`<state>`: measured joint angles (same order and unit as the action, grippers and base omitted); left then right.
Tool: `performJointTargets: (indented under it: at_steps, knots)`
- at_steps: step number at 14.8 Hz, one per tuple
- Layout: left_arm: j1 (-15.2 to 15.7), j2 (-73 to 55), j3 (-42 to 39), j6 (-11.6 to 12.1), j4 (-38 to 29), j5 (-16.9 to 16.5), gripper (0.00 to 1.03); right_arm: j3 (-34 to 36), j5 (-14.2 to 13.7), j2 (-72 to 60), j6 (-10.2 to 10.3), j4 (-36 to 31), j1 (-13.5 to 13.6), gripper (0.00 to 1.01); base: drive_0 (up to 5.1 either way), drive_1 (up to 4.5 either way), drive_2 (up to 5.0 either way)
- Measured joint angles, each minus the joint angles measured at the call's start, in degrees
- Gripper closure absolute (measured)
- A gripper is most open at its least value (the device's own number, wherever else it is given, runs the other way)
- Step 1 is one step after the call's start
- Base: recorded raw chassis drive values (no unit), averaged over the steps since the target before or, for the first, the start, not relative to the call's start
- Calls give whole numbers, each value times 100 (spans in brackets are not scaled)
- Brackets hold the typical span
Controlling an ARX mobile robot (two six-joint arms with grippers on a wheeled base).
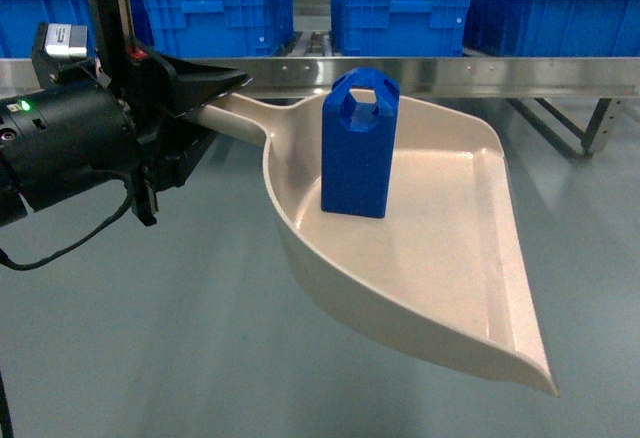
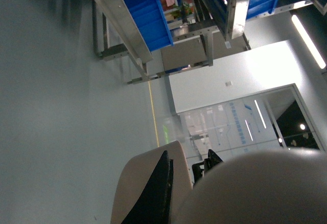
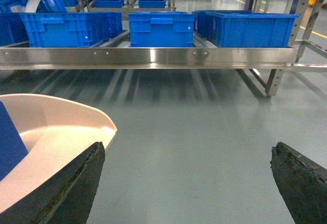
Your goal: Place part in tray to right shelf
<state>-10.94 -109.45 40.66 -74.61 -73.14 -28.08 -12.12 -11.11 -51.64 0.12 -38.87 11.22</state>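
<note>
Part [image 1: 360, 143] stands upright in the dustpan tray [image 1: 450, 258], carried by its handle clamped in the left claw [image 1: 205, 93], right claw [image 3: 186, 183] spread wide and empty beside it; transfer to the steel shelf [image 1: 450, 73] ahead remains undone.

Solid-blue part [image 1: 359, 148], plain cream tray [image 1: 440, 258]
</note>
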Motion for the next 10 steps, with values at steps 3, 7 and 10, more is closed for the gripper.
performJointTargets:
  at_steps: [3,7,10]
  knots:
    - [0,-2,-7,0,-9,7,88,0,2,-2,0,-15,0,3,0,0,0]
    - [0,-2,-7,0,-11,4,88,0,2,0,0,-15,0,3,0,0,0]
    - [0,0,-7,0,-13,-4,88,0,2,0,0,-26,0,3,0,0,0]
